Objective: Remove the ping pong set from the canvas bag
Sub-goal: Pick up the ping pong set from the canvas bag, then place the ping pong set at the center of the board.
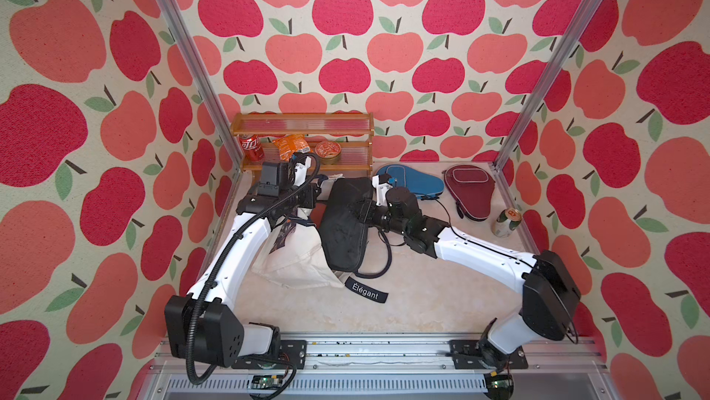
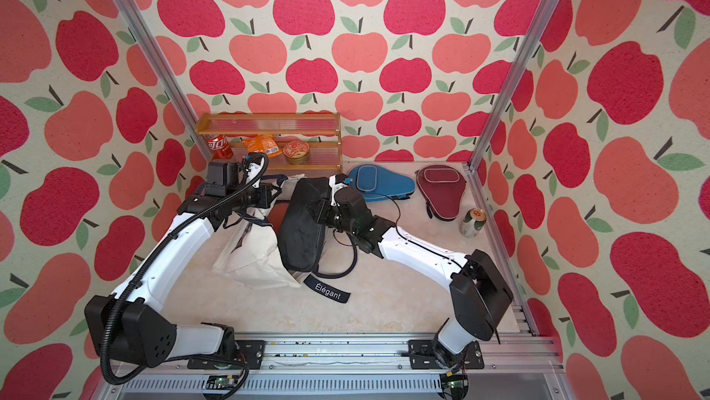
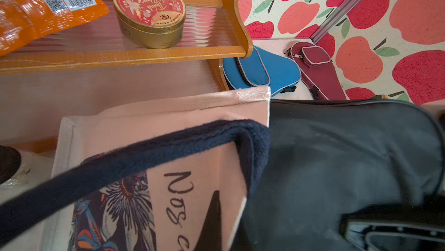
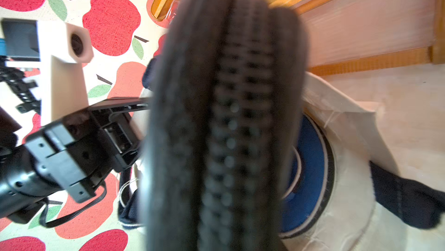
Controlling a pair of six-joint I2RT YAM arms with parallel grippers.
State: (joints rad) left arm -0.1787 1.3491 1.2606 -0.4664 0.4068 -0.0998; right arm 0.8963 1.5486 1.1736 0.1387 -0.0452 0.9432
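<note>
shelf (image 1: 303,125): behind bag (image 1: 296,259), at back left
case (image 1: 345,225): just right of bag
can (image 1: 507,221): far right

A wooden shelf (image 1: 303,125) at upper centre holds a red soda can (image 1: 251,147), an orange snack packet (image 1: 291,146) and a round tin (image 1: 327,151), while a green can (image 1: 507,222) sits at centre right.

You are looking at the black zipped case (image 1: 344,225) hanging on edge outside the cream bag (image 1: 296,259). That bag, navy-handled and flower-printed, is held up at its top by the left gripper, touching the case.
</note>
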